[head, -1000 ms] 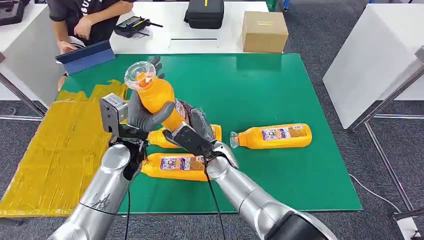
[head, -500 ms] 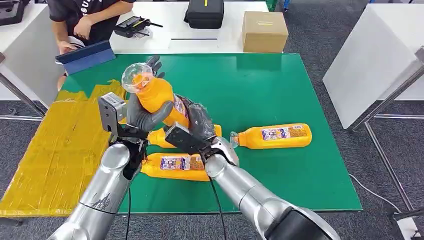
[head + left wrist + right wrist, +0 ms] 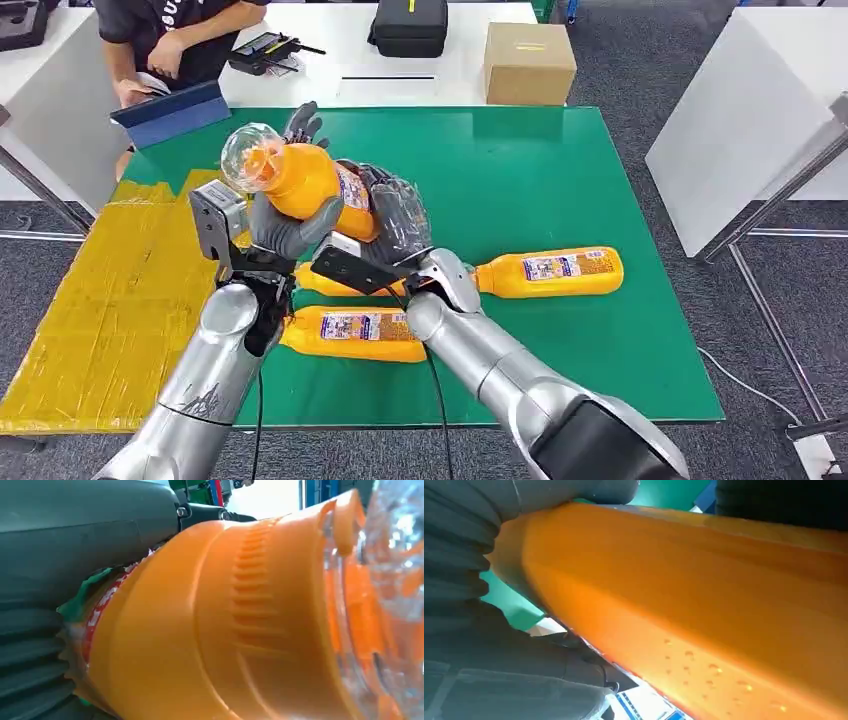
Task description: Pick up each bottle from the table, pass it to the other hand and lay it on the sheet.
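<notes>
Head view: an orange bottle (image 3: pixel 305 185) is up in the air over the green table (image 3: pixel 560 170), near the yellow sheet (image 3: pixel 110 290). Its clear cap end points toward the sheet. The left hand (image 3: pixel 285 220) is open beside the bottle's upper part, close to the cap. The right hand (image 3: pixel 390 225) has its fingers curled on the bottom end. So both hands are at the same bottle, right in the middle of the pass.

Three more orange bottles lie on the table under the arms: one (image 3: pixel 355 335) near the left arm, one (image 3: pixel 335 283) partly hidden behind the hands, and one (image 3: pixel 550 273) off to the right.

Here is what could go wrong, I think. If the right hand lets go before the left hand grips tight, the tilted bottle could slip and fall on the bottles below. The bottle looks smooth, so it could slide.
</notes>
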